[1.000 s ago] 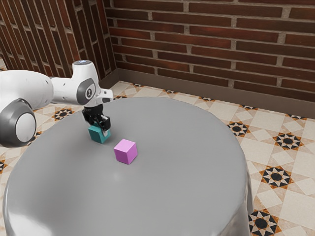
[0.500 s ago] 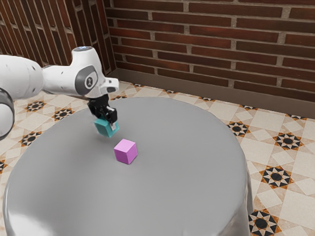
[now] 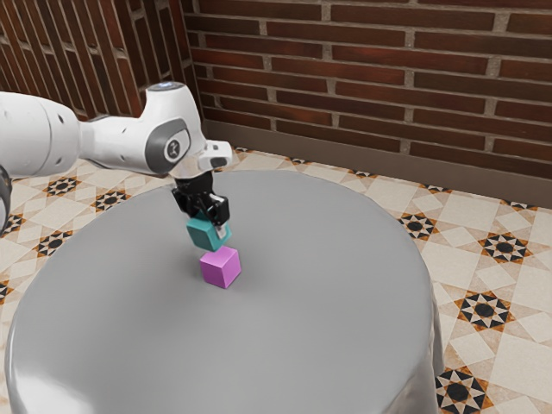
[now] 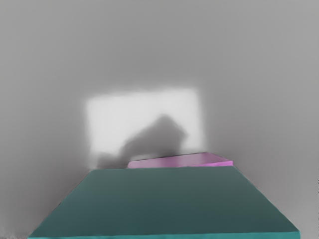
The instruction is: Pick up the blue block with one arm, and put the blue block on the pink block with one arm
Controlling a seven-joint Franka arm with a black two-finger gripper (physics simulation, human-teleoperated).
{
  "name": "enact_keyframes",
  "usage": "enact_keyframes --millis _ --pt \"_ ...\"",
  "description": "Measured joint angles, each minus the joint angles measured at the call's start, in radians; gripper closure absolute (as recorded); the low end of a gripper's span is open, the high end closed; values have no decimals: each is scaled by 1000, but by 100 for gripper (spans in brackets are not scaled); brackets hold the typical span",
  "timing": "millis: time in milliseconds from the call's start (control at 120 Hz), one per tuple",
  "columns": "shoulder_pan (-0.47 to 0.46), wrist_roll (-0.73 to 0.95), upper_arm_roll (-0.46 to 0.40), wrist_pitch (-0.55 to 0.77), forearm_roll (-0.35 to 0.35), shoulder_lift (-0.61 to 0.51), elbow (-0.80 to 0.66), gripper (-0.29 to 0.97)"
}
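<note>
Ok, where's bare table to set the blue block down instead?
The table is bare to the exterior view's right of the pink block and toward the near edge. Crowded only over that block, where the gripper holds the blue block.

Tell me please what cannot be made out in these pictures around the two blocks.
Wrist view: the blue block hides most of the pink block.
Exterior view: whether the blocks touch is too fine to tell.
Exterior view: the gripper covers the blue block's top; the left edge cuts off the arm.
</note>
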Motion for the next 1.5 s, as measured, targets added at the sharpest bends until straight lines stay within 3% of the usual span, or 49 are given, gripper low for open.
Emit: enact_keyframes --millis 817,1150,1500 --pt "-8 -135 -10 -2 -3 2 -24 32" --pt "-14 -146 -8 -4 -13 -2 -20 9" --pt "-15 -154 -8 -50 -9 -83 -3 2"
